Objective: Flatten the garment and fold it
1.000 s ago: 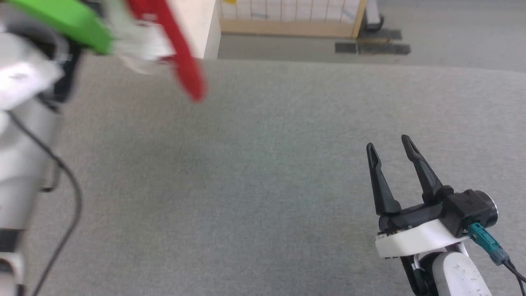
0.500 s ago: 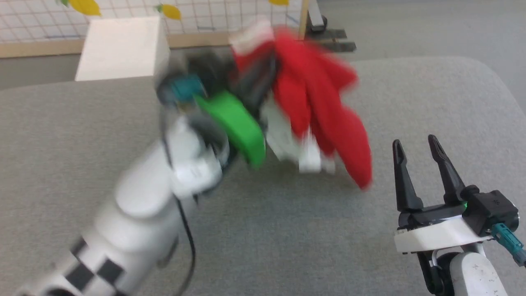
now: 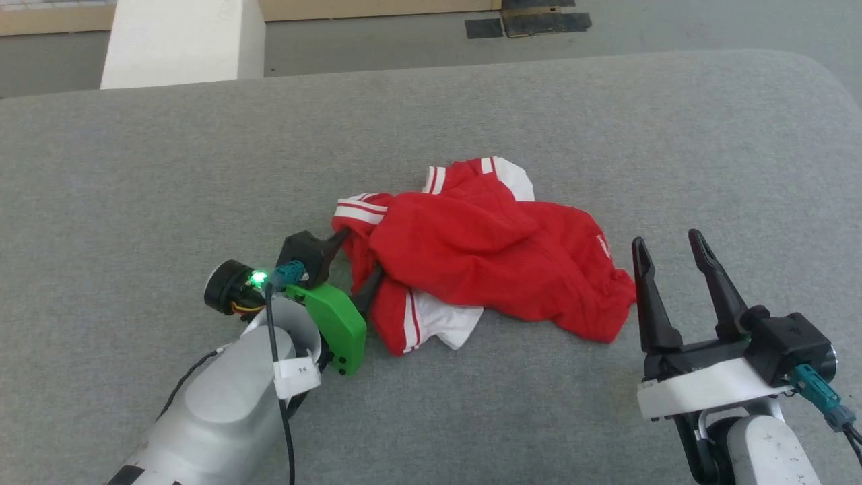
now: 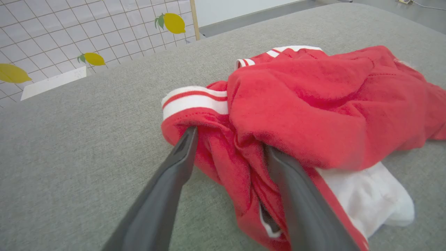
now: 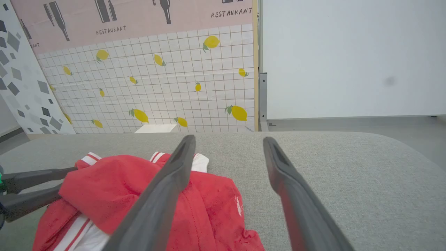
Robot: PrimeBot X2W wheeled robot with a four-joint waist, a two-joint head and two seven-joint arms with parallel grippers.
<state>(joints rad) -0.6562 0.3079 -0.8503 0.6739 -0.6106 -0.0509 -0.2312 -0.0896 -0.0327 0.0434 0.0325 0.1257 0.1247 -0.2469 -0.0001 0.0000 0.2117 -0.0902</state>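
The garment lies crumpled in a heap in the middle of the grey table, red with white sleeves and red-white striped trim. My left gripper reaches into its left edge from the lower left. In the left wrist view the left gripper stands open, with folds of the garment lying loose between and over the fingers. My right gripper is open and empty just right of the heap. From the right wrist, the right gripper points past the garment.
A white block stands beyond the table's far left edge, with floor behind it. A tiled panel with lemons rises at the back. The table's rounded right corner lies well beyond my right arm.
The head camera has shifted. The garment was swinging in the air in my shut left gripper; it now lies on the table and the left jaws have opened. The right gripper stays open.
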